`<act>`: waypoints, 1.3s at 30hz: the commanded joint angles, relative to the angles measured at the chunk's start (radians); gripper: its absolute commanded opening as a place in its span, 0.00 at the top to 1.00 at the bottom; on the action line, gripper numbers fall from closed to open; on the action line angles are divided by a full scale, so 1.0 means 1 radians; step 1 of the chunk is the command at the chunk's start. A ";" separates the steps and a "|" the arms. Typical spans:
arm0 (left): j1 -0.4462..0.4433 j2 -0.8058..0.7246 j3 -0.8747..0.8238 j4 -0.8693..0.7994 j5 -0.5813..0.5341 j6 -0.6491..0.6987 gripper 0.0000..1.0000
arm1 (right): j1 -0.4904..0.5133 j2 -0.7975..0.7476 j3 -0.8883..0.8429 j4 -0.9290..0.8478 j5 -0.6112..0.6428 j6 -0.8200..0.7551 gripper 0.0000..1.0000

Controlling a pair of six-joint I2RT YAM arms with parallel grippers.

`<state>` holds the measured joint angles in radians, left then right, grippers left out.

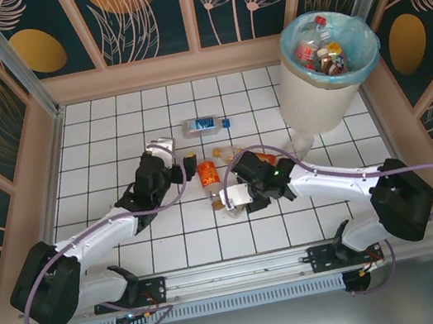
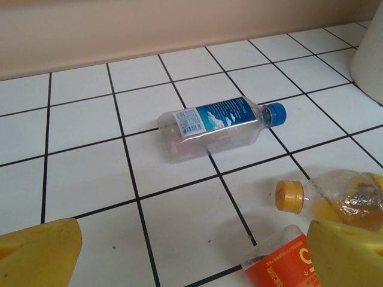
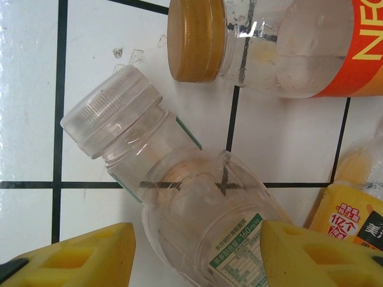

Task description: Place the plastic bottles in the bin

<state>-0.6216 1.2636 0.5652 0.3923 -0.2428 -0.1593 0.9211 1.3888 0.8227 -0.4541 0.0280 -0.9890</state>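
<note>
A clear bottle [image 3: 191, 203] with a pale cap is laid on its side near the middle of the tiled table [image 1: 110, 130]. It is flanked by the yellow fingers of the right gripper [image 3: 197, 251]; whether it is pinched cannot be told. An orange-labelled bottle [image 1: 208, 178] is seen just beside it, and a blue-labelled bottle [image 2: 218, 122] farther off. The left gripper [image 2: 191, 254] is held spread and empty. Several bottles [image 1: 323, 51] are piled in the bin [image 1: 306, 100] at the far right.

Robot lab cell: tiled table [image 1: 97, 149], patterned walls [image 1: 139, 8].
</note>
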 commanded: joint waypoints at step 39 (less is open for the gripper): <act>0.005 -0.283 -0.137 -0.074 -0.170 -0.068 0.03 | 0.122 0.240 0.067 0.076 -0.008 -0.023 0.41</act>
<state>-0.6216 0.9951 0.4339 0.3099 -0.4019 -0.2367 1.0359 1.6085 0.8612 -0.3508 0.0326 -1.0119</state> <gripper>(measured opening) 0.971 0.595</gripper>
